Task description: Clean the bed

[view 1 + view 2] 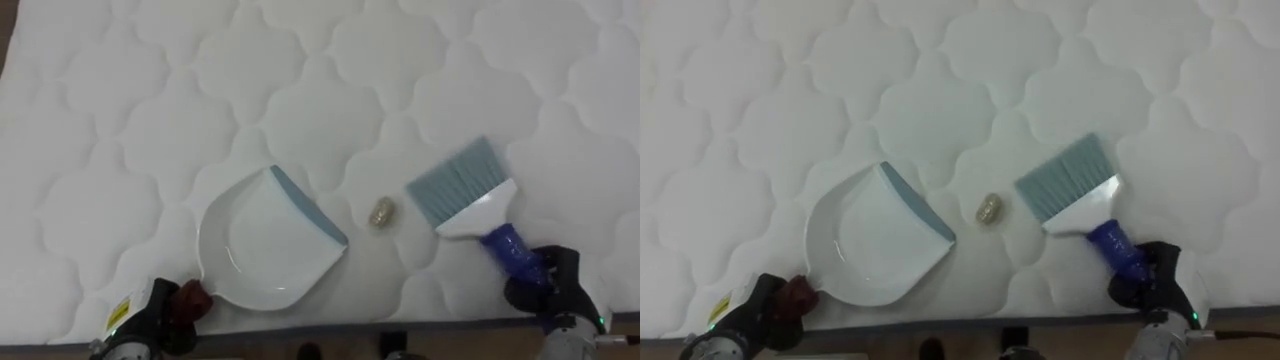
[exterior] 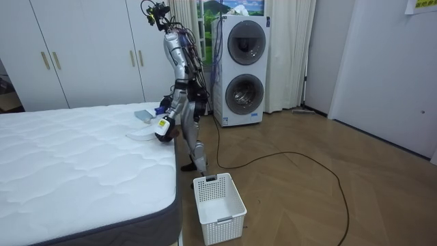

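The right hand [image 1: 545,282] is closing its fingers round the blue handle of a brush [image 1: 470,195], low at the right of the bed's [image 1: 150,100] near edge. The brush is lying on the quilted white surface, its grey-blue bristles fanning up and to the left, away from the hand. Just left of the bristles, a small beige bit of litter [image 1: 381,212] is sitting on the bed. It is lying between the brush and the grey-blue lip of a white dustpan [image 1: 262,245], touching neither. The dustpan is resting flat on the bed with its lip pointing up and to the right, toward the litter. At the lower left, the left hand [image 1: 160,308] is curling round the dustpan's dark reddish handle, right at the bed's edge.

In the room view the robot is standing at the side of the bed, leaning forward with both arms reaching down onto it. A white basket [image 2: 218,198] is sitting on the wooden floor near its feet, by the bed's corner, and 2 stacked washing machines [image 2: 242,68] are standing behind it.
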Available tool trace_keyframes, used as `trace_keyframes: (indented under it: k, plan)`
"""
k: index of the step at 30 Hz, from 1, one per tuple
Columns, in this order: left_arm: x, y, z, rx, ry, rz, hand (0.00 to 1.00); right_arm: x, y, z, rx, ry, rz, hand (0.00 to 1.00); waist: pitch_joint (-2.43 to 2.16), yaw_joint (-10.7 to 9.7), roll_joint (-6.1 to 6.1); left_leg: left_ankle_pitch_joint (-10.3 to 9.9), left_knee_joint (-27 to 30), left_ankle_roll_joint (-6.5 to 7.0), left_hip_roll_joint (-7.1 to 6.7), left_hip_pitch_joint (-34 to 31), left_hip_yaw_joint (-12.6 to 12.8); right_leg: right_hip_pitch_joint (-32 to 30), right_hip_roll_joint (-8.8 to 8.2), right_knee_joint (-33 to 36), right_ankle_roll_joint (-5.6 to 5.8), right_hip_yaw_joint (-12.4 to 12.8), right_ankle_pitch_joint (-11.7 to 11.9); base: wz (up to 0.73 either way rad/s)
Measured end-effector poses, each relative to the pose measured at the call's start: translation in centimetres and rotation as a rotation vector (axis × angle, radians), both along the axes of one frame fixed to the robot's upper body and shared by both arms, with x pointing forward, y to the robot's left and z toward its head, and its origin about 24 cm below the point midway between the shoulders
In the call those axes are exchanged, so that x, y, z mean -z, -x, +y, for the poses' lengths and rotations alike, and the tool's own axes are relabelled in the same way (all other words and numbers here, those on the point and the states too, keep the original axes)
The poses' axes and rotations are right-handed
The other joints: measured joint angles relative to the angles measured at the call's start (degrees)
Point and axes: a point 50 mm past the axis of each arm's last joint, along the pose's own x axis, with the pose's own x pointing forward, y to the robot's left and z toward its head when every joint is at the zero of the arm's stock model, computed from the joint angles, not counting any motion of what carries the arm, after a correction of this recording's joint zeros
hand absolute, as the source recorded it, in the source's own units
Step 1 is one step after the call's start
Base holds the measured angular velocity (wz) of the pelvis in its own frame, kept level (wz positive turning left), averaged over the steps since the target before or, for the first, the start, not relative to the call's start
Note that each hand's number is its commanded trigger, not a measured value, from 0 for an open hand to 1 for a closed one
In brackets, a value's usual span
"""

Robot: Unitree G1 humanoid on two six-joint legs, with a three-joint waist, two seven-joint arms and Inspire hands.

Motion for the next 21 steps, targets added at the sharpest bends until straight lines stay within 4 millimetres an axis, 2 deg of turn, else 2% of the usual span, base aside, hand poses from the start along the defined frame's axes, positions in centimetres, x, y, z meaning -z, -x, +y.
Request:
trace_keyframes:
  k: [12,16,21]
  plan:
    - [-0.09,-0.18,-0.05,0.004,-0.004,0.009,1.0,0.91,0.76,-0.36,0.148,-0.181,0.031,1.0,-0.03,-0.7,-0.59,0.0,0.2,0.01,-0.1,1.0,-0.7,1.6,-0.11,-0.1,0.15,-0.2,-0.1,0.04]
    - [-0.4,-0.34,0.52,0.024,-0.046,-0.002,1.0,0.83,0.33,-0.43,0.143,-0.175,0.05,1.0,-0.07,-0.8,-1.26,0.1,0.1,0.1,-0.18,0.5,-0.8,1.0,-0.1,0.0,0.14,-0.1,-0.1,0.0]
    - [-0.39,-0.2,0.77,0.025,-0.061,0.008,1.0,0.61,-0.09,-0.77,0.131,-0.134,0.074,1.0,-0.06,-1.1,-1.44,0.1,0.1,0.13,-0.34,0.5,-0.8,1.0,-0.24,0.0,0.18,-0.2,-0.1,-0.01]
